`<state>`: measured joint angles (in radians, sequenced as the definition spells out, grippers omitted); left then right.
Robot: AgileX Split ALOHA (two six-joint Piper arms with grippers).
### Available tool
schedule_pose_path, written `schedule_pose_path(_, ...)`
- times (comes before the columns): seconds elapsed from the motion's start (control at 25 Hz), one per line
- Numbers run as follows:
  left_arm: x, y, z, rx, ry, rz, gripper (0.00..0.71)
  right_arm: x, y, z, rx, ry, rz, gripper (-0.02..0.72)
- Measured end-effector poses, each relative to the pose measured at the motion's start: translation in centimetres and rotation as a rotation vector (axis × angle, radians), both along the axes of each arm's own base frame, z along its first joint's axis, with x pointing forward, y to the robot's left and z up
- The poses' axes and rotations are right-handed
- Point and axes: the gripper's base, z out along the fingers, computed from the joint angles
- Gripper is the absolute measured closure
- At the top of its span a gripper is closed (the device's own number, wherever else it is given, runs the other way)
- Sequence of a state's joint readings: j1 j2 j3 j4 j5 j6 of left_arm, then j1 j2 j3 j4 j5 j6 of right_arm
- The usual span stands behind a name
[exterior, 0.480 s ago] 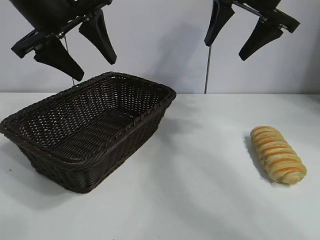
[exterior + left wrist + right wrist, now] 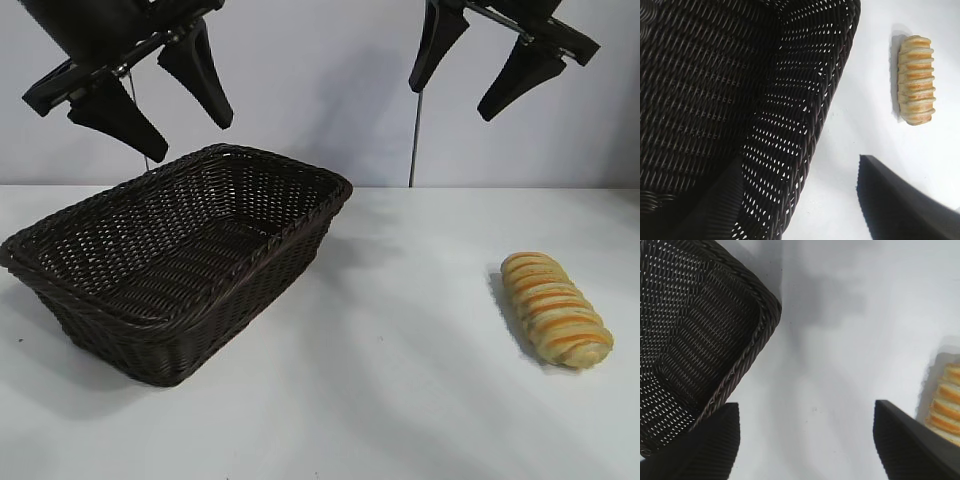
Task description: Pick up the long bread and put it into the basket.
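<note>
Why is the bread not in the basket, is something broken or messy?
Nothing looks broken or spilled. The long bread lies whole on the white table, apart from the basket, which stands upright and empty. Both the left pincer and the right pincer hang open above, holding nothing.

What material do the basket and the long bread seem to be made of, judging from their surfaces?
The basket: dark brown woven wicker or a plastic imitation, slightly glossy; interlaced strands, open gaps and a braided rim show.

The long bread: tan-yellow with orange crosswise stripes and ridged segments. Its smooth, even surface suggests a foam or plastic model, but baked dough cannot be excluded.
</note>
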<state>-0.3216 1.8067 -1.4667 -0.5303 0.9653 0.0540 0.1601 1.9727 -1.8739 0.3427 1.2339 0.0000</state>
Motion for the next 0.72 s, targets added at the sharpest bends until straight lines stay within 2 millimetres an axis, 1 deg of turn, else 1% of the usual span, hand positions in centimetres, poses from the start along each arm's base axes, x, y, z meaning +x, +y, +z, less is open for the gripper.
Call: schedule_pose_path(0.72, 0.08, 0.0, 0.02, -0.001, -0.008, 0.005, 0.232, 0.0, 0.0, 0.0, 0.0, 0.0, 0.0, 0.166)
